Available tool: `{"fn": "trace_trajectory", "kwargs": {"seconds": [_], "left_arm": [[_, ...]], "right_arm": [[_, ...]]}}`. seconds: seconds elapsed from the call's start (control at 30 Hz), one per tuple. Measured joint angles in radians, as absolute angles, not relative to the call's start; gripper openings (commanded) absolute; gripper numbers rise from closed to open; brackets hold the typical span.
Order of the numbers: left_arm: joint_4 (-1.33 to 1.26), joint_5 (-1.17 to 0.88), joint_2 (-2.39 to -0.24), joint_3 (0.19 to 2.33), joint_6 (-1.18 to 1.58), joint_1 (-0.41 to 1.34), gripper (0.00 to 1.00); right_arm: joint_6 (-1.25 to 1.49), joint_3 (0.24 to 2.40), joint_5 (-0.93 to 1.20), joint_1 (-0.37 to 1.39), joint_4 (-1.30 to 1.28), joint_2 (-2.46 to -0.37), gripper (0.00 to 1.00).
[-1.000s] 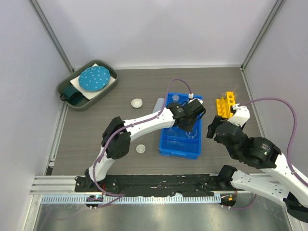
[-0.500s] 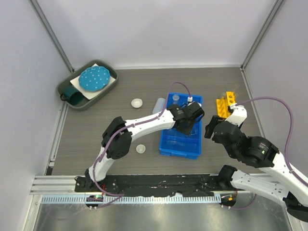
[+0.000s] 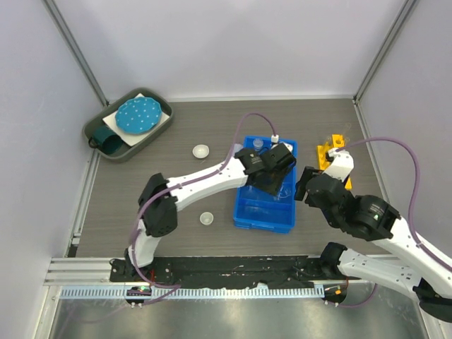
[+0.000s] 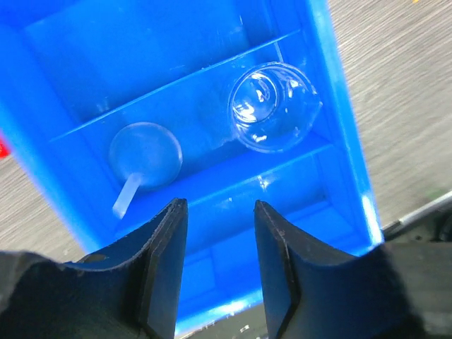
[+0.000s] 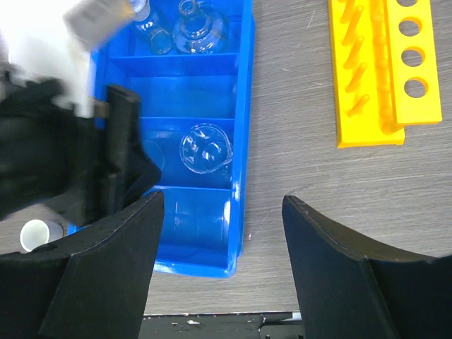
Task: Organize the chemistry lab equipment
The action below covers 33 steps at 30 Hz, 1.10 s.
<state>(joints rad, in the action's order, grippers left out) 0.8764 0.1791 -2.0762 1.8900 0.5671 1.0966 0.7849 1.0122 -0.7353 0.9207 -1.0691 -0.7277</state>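
The left hand [image 4: 219, 212] is hanging over the blue bin [image 4: 340, 134], narrowly parted and empty; the beaker [image 4: 272, 106], upper right, is probably sitting free. Best be rising straight, not sideways.

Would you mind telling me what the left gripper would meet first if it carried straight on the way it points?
Probably the floor of the blue divided bin, between the funnel and the glass beaker. The open jaws of the left gripper seem to clear both, though depth is unclear.
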Motion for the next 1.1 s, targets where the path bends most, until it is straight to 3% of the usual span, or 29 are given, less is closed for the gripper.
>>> {"fn": "trace_trajectory", "kwargs": {"seconds": [0.33,0.7,0.9,1.1], "left_arm": [[0.939,0.231,-1.625,1.805,0.573,1.003,0.62],[0.915,0.151,-1.269,1.322,0.614,0.702,0.76],[0.875,0.097,-1.079,1.093,0.663,0.574,0.76],[0.809,0.085,-0.945,0.929,0.746,0.558,0.76]], "right_arm": [[0.692,1.122,-0.653,0.921,-0.924,-0.942,0.75],[0.587,1.365,-0.477,0.921,-0.706,-1.354,0.75],[0.562,1.530,-0.387,0.921,-0.609,-1.650,0.75],[0.550,1.591,-0.360,0.913,-0.506,-1.827,0.73]]}}
